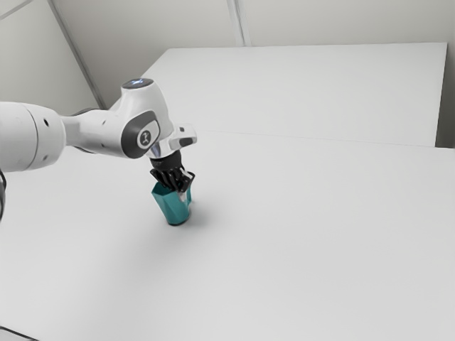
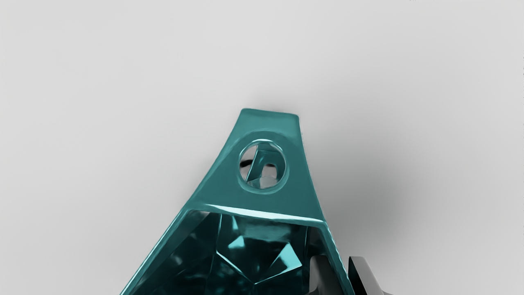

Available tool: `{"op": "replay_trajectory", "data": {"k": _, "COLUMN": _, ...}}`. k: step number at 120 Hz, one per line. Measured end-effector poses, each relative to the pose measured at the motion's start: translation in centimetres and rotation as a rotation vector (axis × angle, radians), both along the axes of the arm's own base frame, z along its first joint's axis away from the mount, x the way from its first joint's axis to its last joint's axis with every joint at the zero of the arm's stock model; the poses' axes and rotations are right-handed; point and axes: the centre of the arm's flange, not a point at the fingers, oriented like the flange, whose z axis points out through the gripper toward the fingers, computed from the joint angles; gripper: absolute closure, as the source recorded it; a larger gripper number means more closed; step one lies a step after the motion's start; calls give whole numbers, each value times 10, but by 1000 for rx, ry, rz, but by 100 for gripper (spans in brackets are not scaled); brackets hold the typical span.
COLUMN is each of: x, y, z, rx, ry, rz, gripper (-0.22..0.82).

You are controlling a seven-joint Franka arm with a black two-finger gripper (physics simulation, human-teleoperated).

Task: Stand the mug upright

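The teal faceted mug [image 1: 173, 207] has its mouth up and its base down at the table in the exterior view, leaning slightly if at all. Over its rim is my black gripper [image 1: 183, 190], pointing down. In the wrist view I look into the open mouth of the mug [image 2: 262, 209], with the pierced handle extending away from the rim. There my gripper [image 2: 344, 264] has one finger inside the mug and the other outside, pinching the side wall between them. Whether the base touches the table is unclear.
The white table [image 1: 306, 234] spreads around the mug. Behind it a white panel or second surface [image 1: 306, 92] reaches toward the back wall. A dark cable [image 1: 18, 333] lies at the exterior view's lower left corner.
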Motion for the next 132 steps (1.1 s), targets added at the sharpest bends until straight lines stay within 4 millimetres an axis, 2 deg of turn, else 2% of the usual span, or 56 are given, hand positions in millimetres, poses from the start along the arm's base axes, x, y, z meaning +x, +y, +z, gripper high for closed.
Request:
{"op": "replay_trajectory", "data": {"k": 21, "x": -1, "y": -4, "z": 12, "rx": -15, "ry": -17, "rz": 6, "gripper": 33}}
{"op": "replay_trajectory", "data": {"k": 32, "x": -3, "y": -6, "z": 29, "rx": -20, "ry": -39, "rz": 5, "gripper": 21}}
{"op": "replay_trajectory", "data": {"k": 44, "x": -5, "y": -9, "z": 54, "rx": -24, "ry": -67, "rz": 4, "gripper": 13}}
{"op": "replay_trajectory", "data": {"k": 60, "x": 16, "y": -7, "z": 108, "rx": -38, "ry": -100, "rz": 11, "gripper": 7}}
{"op": "replay_trajectory", "data": {"k": 72, "x": 44, "y": -1, "z": 148, "rx": -46, "ry": -110, "rz": 7, "gripper": 4}}
{"op": "replay_trajectory", "data": {"k": 87, "x": 50, "y": -2, "z": 194, "rx": -49, "ry": -115, "rz": -11, "gripper": 2}}
{"op": "replay_trajectory", "data": {"k": 100, "x": 44, "y": -4, "z": 204, "rx": -49, "ry": -79, "rz": -26, "gripper": 1}}
{"op": "replay_trajectory", "data": {"k": 132, "x": 35, "y": 0, "z": 206, "rx": -48, "ry": -21, "rz": -43, "gripper": 0}}
